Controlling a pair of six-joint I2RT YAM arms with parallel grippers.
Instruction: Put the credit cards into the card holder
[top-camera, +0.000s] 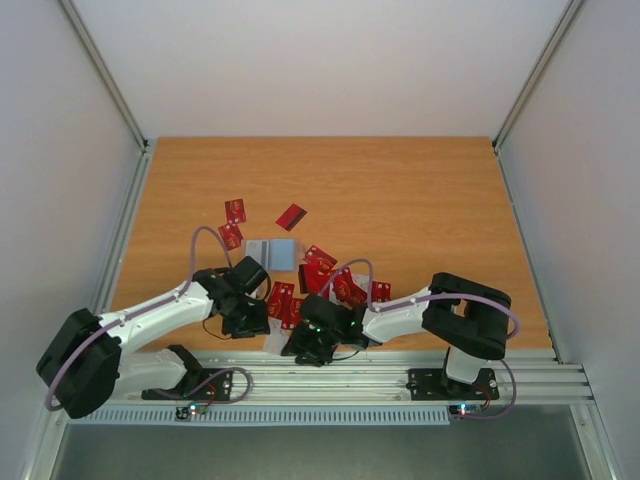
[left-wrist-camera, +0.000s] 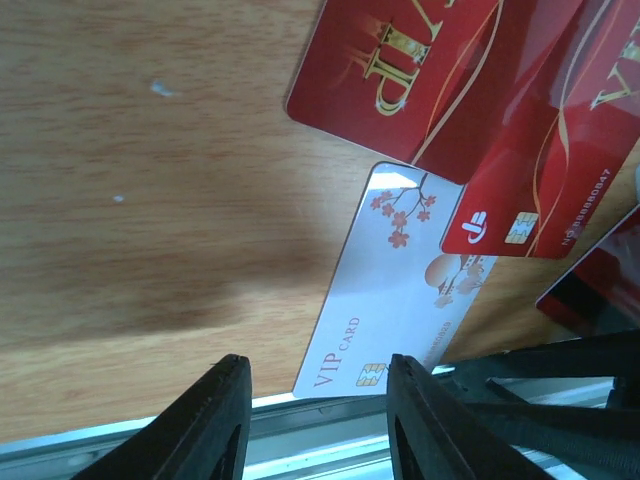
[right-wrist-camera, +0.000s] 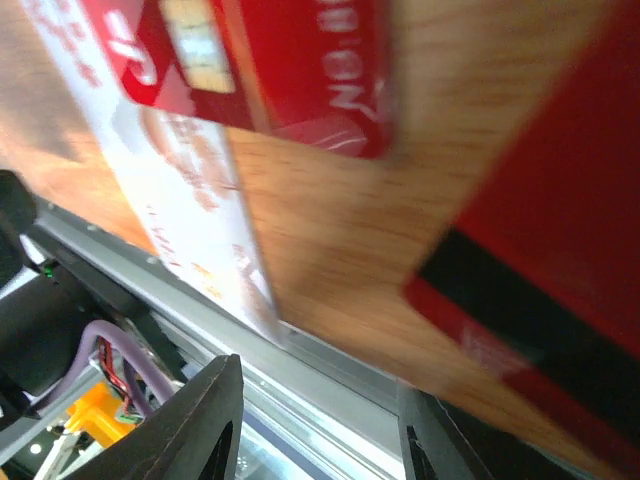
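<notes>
Several red credit cards (top-camera: 322, 268) lie scattered mid-table, some overlapping. The card holder (top-camera: 271, 253) lies flat and grey-faced just behind them. A white VIP card (left-wrist-camera: 395, 290) lies at the table's near edge, partly under a red chip card (left-wrist-camera: 530, 195). My left gripper (left-wrist-camera: 318, 372) is open, and the white card's near end sits partly between its fingers with a gap only on the left side. My right gripper (right-wrist-camera: 318, 385) is open and empty over the near edge. The same white card (right-wrist-camera: 190, 200) is to its left and a red card with a black stripe (right-wrist-camera: 540, 250) to its right.
An aluminium rail (top-camera: 400, 375) runs along the near table edge under both grippers. The two grippers (top-camera: 248, 320) (top-camera: 308, 343) hang close together. White walls with metal posts (top-camera: 105, 70) enclose the wooden table (top-camera: 420, 200).
</notes>
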